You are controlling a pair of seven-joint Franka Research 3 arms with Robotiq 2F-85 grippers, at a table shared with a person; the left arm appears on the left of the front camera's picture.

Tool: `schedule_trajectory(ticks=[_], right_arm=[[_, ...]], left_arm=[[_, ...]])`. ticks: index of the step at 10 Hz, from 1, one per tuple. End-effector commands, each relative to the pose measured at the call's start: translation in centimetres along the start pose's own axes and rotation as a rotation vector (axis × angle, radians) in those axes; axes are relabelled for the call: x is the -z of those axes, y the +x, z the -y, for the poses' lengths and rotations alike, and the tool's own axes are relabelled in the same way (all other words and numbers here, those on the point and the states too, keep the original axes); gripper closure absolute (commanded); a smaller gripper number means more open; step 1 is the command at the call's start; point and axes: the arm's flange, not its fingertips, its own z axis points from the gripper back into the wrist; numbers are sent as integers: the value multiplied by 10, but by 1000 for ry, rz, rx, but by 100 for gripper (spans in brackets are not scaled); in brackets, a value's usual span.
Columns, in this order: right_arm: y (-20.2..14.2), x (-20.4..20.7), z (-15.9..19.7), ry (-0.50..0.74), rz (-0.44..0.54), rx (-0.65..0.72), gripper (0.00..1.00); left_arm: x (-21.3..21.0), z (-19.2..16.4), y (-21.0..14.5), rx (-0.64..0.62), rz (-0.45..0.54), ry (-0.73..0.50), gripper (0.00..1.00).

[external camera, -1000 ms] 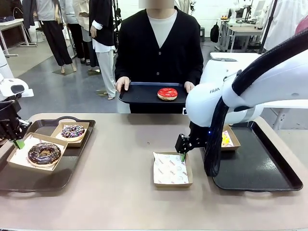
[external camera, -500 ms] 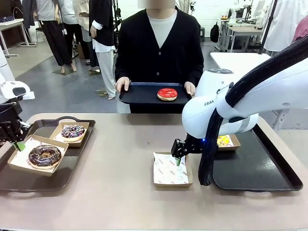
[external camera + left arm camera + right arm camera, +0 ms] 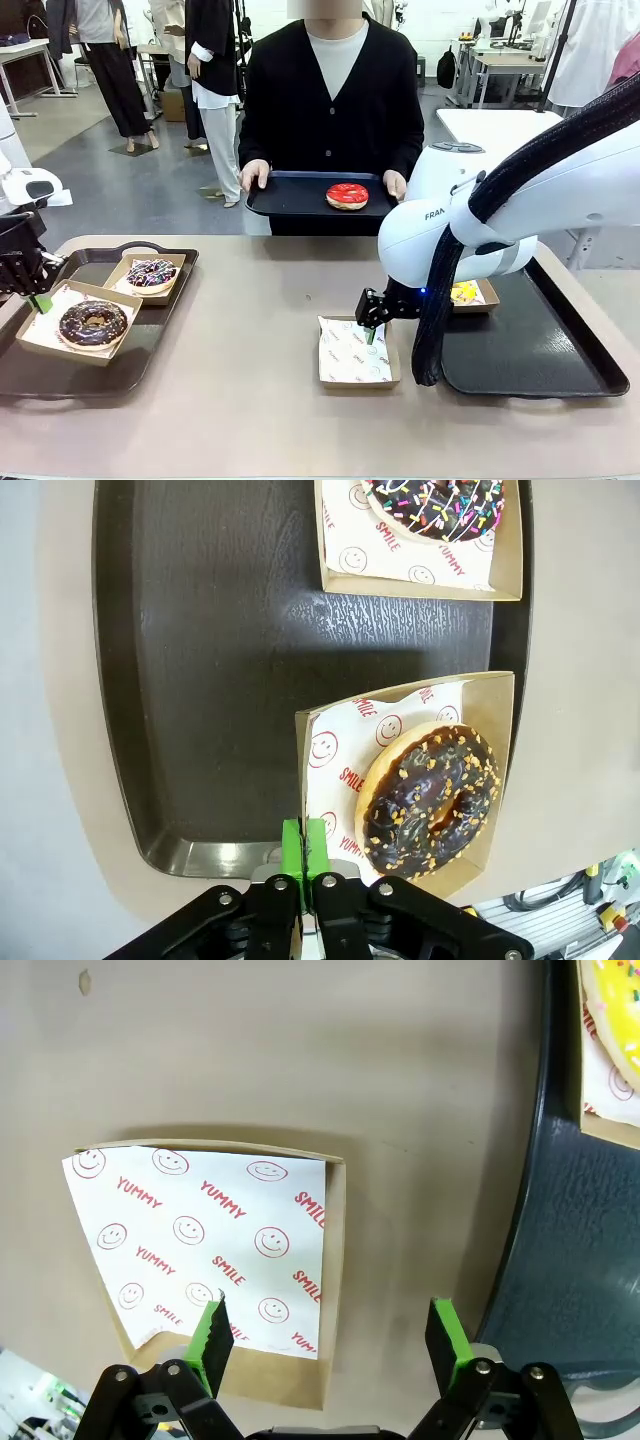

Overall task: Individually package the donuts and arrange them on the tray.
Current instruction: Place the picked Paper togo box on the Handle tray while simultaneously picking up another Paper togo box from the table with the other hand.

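Cardboard box [image 3: 225,1270], light and flimsy: we would pinch its rim with the wide-open right claw [image 3: 332,1338], while the left claw [image 3: 304,852] is closed on another box's rim.

Tabletop [image 3: 250,420] matt beige, smooth. Left tray [image 3: 220,680] dark plastic w/ faint wood-grain texture. Boxes [image 3: 335,1260] plain brown card, liner paper [image 3: 200,1240] white, printed (red smileys). Red-glazed donut [image 3: 347,195] glossy. Gripper pads [image 3: 447,1340] green, matt, ridged.

Bright, even overhead light; soft shadows, wrist edges perhaps warped.
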Motion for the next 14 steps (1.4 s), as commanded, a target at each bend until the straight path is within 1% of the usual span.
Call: schedule_trajectory(ticks=[1,3,6,7,8,9,10,11,12,13,14], right_arm=[[2,8,1,-41,4,30,0],[6,15,3,-50,-3,65,0],[10,22,2,-48,5,61,0],[8,21,1,-41,13,51,41],[8,22,0,-37,4,43,59],[9,21,0,-37,-1,48,100],[8,21,0,-37,-1,52,100],[7,19,-1,-39,5,56,100],[7,19,0,-40,7,59,86],[6,19,0,-37,9,63,97],[6,19,0,-32,7,68,100]], left_arm=[[3,4,5,-12,22,17,99],[10,11,12,-20,41,40,99],[18,16,17,-14,34,42,99],[18,16,17,-19,37,47,99],[20,15,19,-28,27,50,99],[22,15,19,-30,25,46,90],[22,15,19,-25,23,43,46],[22,15,18,-23,24,39,36],[22,14,17,-21,27,39,0],[22,14,17,-21,26,39,0],[22,13,17,-19,25,38,0]])
